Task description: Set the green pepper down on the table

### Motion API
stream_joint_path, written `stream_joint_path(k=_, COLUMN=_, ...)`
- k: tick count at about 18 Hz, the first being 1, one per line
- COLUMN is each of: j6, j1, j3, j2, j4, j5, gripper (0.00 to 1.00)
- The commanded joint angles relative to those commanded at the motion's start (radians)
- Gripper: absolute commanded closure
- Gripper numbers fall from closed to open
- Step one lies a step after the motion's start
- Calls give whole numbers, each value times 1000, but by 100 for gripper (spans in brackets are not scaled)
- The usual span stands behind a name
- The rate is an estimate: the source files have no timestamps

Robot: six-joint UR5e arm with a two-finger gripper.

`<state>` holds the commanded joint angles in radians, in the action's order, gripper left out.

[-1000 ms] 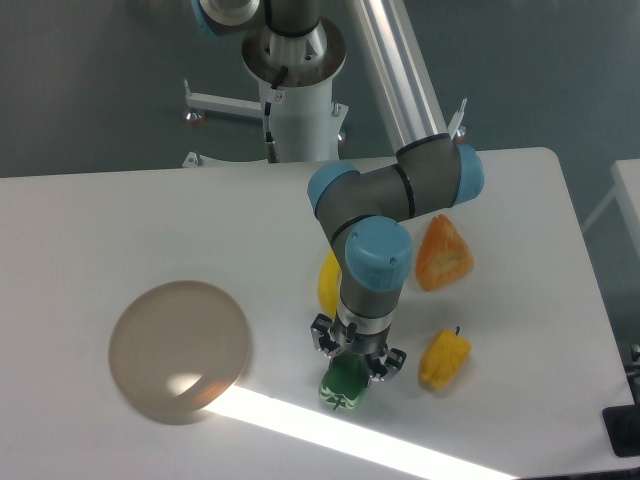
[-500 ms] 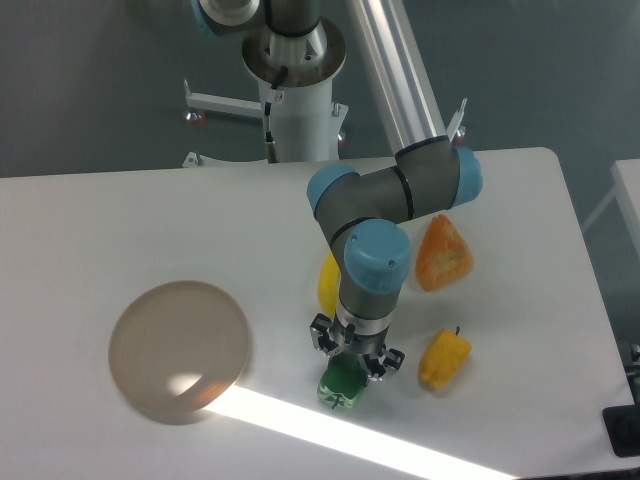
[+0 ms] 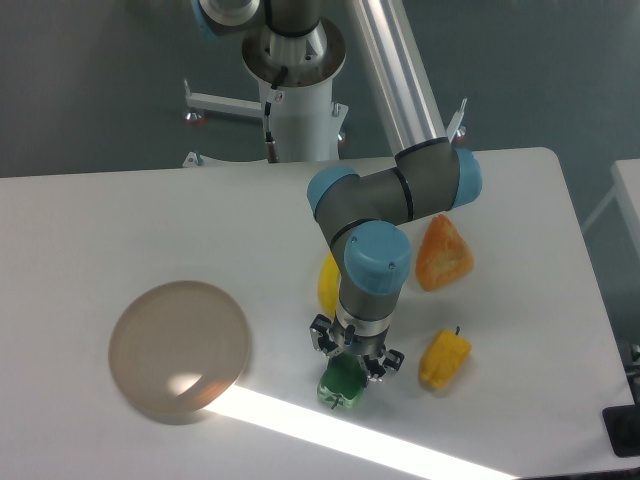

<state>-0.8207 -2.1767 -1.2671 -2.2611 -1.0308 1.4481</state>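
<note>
The green pepper [image 3: 341, 386] is small, glossy and dark green. It sits directly under my gripper [image 3: 349, 372], low over the white table [image 3: 120, 220] at the front middle, beside a bright strip of sunlight. The jaws stand on either side of the pepper and appear closed on it. The wrist hides the pepper's top and the fingertips. I cannot tell whether the pepper touches the tabletop.
A round greyish-tan plate [image 3: 179, 349] lies at the front left. A yellow pepper [image 3: 444, 360] lies just right of the gripper. An orange pepper [image 3: 442, 254] and a yellow item [image 3: 328, 284], half hidden by the arm, lie behind. The robot base [image 3: 296, 90] stands at the back.
Almost nothing differs. The gripper and the green pepper have barely moved and stay low over the table.
</note>
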Motion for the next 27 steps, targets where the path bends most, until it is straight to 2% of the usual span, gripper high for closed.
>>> stream_joint_path(k=2, j6=0, j1=0, j3=2, j2=0, j4=0, j5=-2, gripper=40)
stream_joint_path(k=4, j6=2, j1=0, j3=2, j2=0, j4=0, j5=0, gripper=23)
stream_joint_path(k=7, j6=2, j1=-2, j3=3, j2=2, j4=0, j5=0, gripper=7)
stream_joint_path(k=9, j6=3, j1=-2, j3=3, j2=6, j4=0, j5=0, gripper=2)
stream_joint_path(k=13, j6=15, j1=-11, j3=6, j2=17, j4=-2, j5=-2, gripper=0)
stream_joint_path(k=25, j6=-6, j1=-124, j3=6, j2=141, j4=-9, j5=5, gripper=0)
stream_joint_path(k=27, j6=-58, j1=-132, j3=5, j2=153, j4=-9, j5=5, gripper=0)
